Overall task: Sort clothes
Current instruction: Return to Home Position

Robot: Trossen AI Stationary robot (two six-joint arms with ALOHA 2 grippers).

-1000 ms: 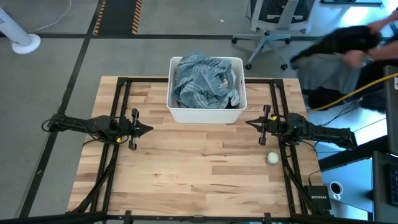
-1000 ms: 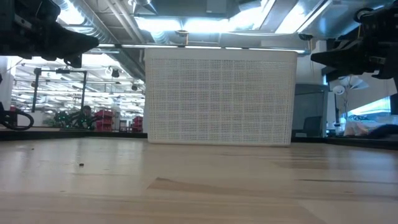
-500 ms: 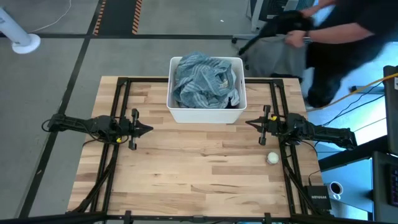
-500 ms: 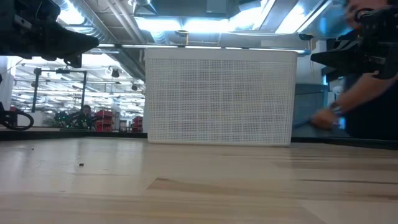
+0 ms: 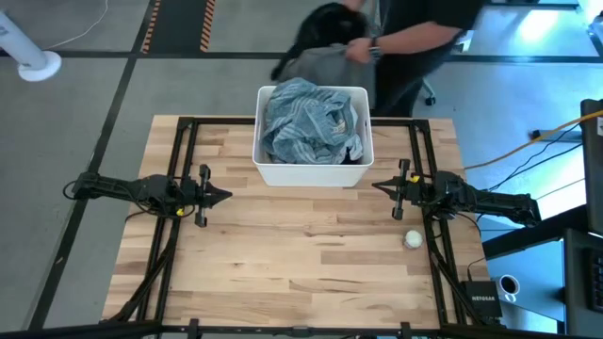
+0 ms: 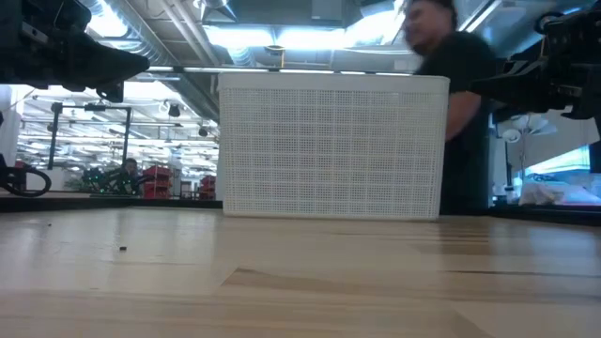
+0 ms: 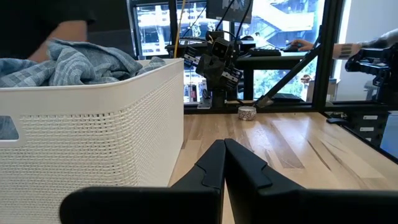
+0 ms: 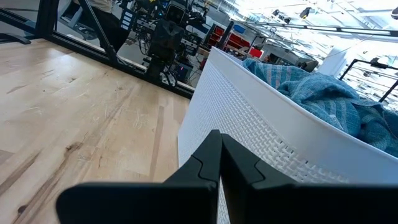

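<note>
A white perforated tub [image 5: 311, 162] stands at the middle of the table's far edge, heaped with blue-grey striped clothes [image 5: 309, 121]; the tub [image 7: 93, 143] and clothes [image 7: 68, 62] also show in the left wrist view. My left gripper [image 5: 229, 196] hovers shut above the table, left of the tub, pointing level toward the right. My right gripper [image 5: 374, 185] hovers shut on the tub's right, pointing level toward the left. In each wrist view the fingers of the left gripper [image 7: 224, 144] and the right gripper [image 8: 219, 135] lie together with nothing between them.
A small white roll [image 5: 413, 239] lies on the wood near my right arm. A person [image 5: 415, 28] stands just behind the tub, holding dark and grey garments [image 5: 325, 52] above its far rim. Black frame rails [image 5: 184, 160] run along the table's sides.
Both arms have kept still. The person has walked from the far right corner along the table's far edge to a spot behind the tub, carrying the dark and grey garments along.
</note>
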